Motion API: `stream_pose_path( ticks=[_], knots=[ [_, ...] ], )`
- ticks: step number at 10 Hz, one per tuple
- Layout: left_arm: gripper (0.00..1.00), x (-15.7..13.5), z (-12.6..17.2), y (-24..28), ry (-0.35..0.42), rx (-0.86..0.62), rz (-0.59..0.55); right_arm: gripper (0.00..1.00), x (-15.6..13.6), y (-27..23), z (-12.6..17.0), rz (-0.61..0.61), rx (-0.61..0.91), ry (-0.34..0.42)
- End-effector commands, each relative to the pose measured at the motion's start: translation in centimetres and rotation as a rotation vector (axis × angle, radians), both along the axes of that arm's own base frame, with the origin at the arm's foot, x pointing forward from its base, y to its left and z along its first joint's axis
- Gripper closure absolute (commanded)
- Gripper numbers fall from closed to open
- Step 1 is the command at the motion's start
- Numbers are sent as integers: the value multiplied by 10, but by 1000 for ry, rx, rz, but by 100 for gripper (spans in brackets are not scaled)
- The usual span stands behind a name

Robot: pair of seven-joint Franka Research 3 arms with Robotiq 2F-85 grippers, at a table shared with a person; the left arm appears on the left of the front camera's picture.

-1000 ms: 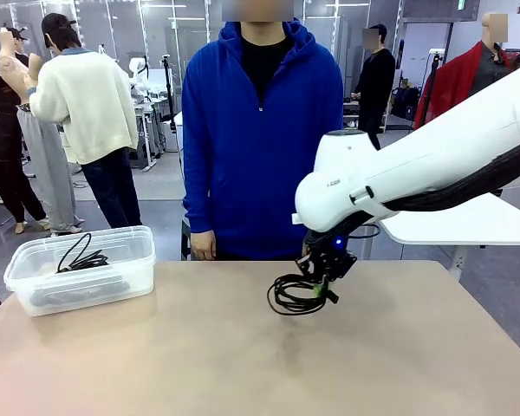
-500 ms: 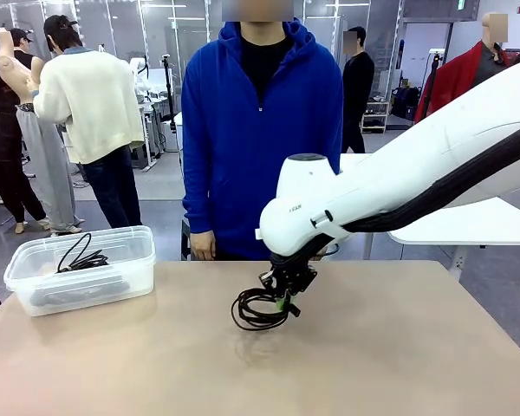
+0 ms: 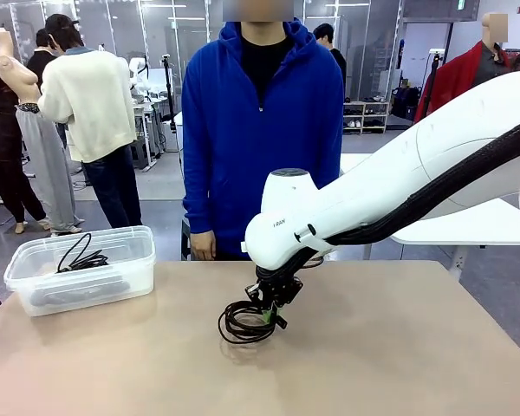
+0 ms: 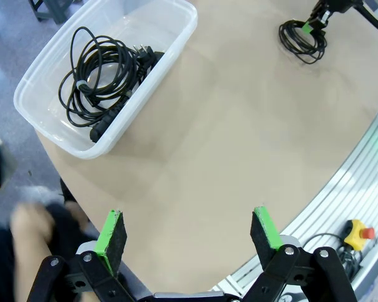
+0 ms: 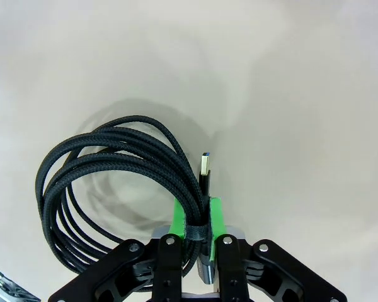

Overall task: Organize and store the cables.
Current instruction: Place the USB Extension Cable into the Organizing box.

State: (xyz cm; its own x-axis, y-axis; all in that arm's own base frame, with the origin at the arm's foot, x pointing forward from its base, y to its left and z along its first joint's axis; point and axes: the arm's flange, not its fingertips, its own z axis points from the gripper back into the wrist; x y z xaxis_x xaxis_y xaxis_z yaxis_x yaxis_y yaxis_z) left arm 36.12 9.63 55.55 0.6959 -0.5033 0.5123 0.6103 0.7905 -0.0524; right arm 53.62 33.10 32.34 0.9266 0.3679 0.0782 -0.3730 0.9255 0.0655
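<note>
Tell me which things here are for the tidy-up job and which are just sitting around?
For the job:
- coiled cable pinched in the right gripper
- cables in the box
- clear plastic box
- left gripper, open and holding nothing

Just around:
- yellow box with a red button
- person in a blue hoodie

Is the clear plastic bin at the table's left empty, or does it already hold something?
Not empty. The bin holds a coiled black cable, its plugs resting against the wall.
</note>
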Motion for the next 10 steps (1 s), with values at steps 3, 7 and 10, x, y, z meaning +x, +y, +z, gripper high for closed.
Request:
stream_pose_path(
  ticks=[3,7,10],
  knots=[
    [0,1,0,0,3,11,2,82,2,7,0,-40,-51,-57],
    [0,1,0,0,3,11,2,51,2,2,0,-42,-43,-47],
    [0,1,0,0,3,11,2,12,-2,-2,3,-34,-37,-53]
  ],
)
